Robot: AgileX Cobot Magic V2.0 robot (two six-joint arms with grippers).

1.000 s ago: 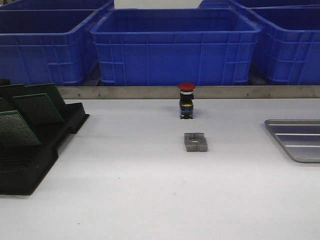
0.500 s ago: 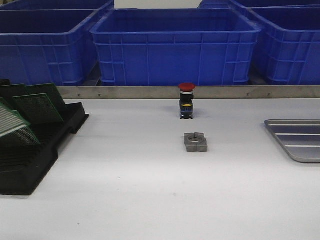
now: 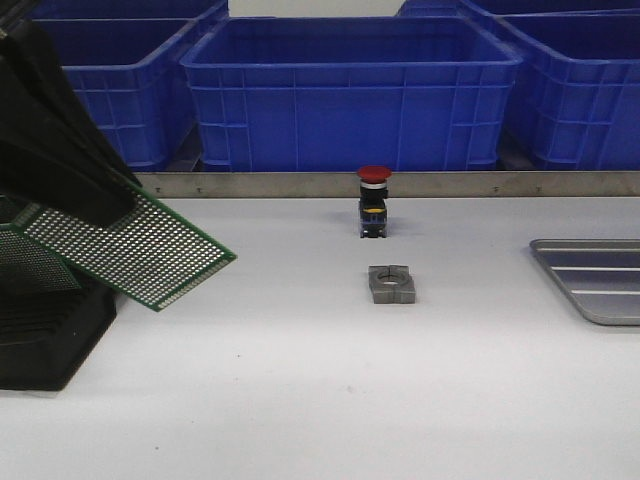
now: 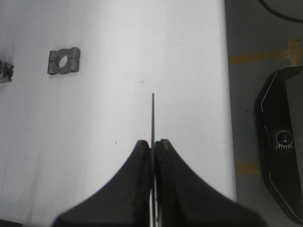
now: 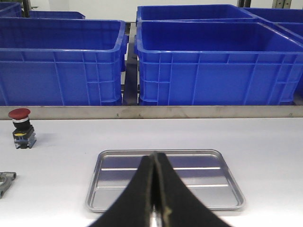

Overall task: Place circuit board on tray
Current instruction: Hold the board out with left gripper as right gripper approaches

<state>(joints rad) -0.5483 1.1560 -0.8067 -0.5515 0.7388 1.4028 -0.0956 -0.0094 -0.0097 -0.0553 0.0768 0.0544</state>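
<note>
Gripping one edge of the circuit board (image 3: 135, 255), the left claw (image 3: 75, 200) holds it tilted above the counter's (image 3: 300, 380) left side, likely for carrying right to the tray (image 3: 595, 280). From the left wrist, the board appears edge-on: thin, green, pinched between fingers (image 4: 142, 156). Over the empty, ridged tray, the right claw (image 5: 154, 163) waits clenched on nothing.

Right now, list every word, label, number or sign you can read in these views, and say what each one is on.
No readable text in any view.
Yellow band on the red-capped push button: may be a label, too small to read.
Round emblem on the black device beside the table: too blurred to read.
Green perforated circuit board held in the left end effector: holes only, no print visible.
Silver ridged metal tray: unmarked.
</note>
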